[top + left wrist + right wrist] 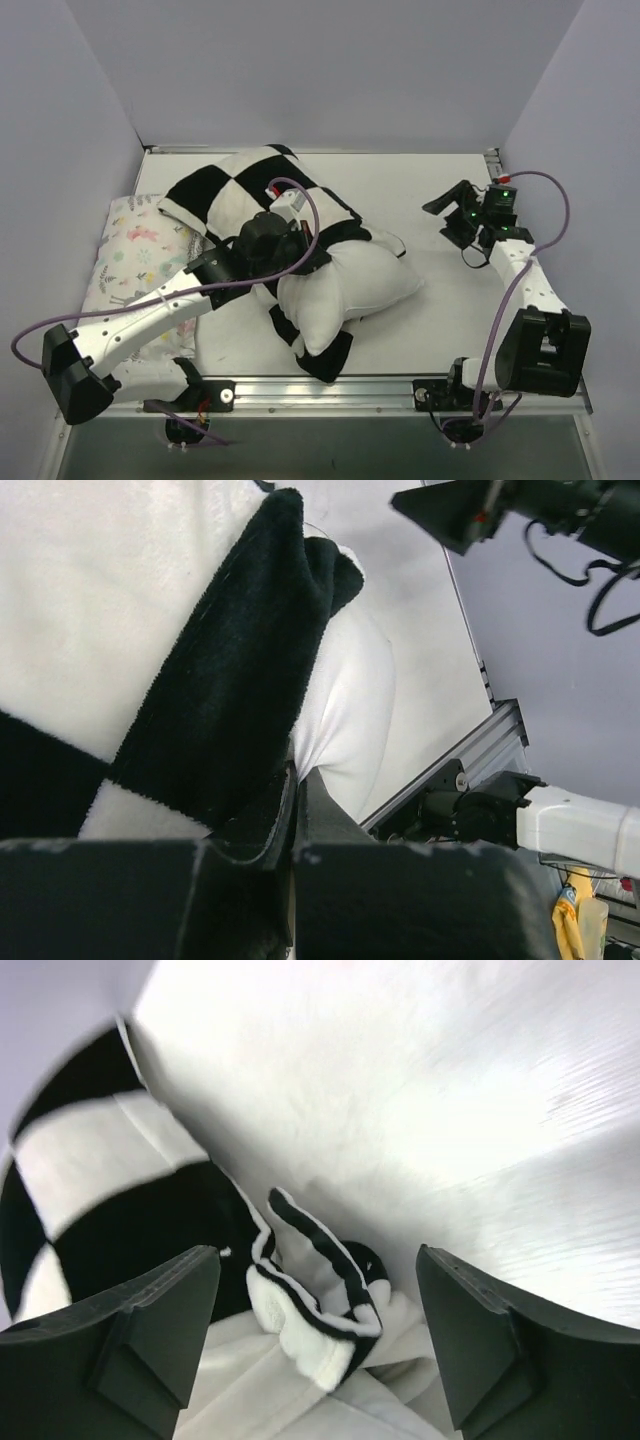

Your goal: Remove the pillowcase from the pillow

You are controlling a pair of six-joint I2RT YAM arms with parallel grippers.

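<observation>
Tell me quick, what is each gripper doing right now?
Left gripper: closed, pinching the white pillow.
Right gripper: open, holding nothing.

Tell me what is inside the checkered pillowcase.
The white pillow: one end bulges out of the open pillowcase. How far the pillow reaches inside cannot be seen; the fabric covers it.

I can read no words, numbers or brand marks in any of my views. The pillowcase (215, 195) bears only black and white squares. The yellow thing (578, 920) low in my left wrist view is too blurred to read.
</observation>
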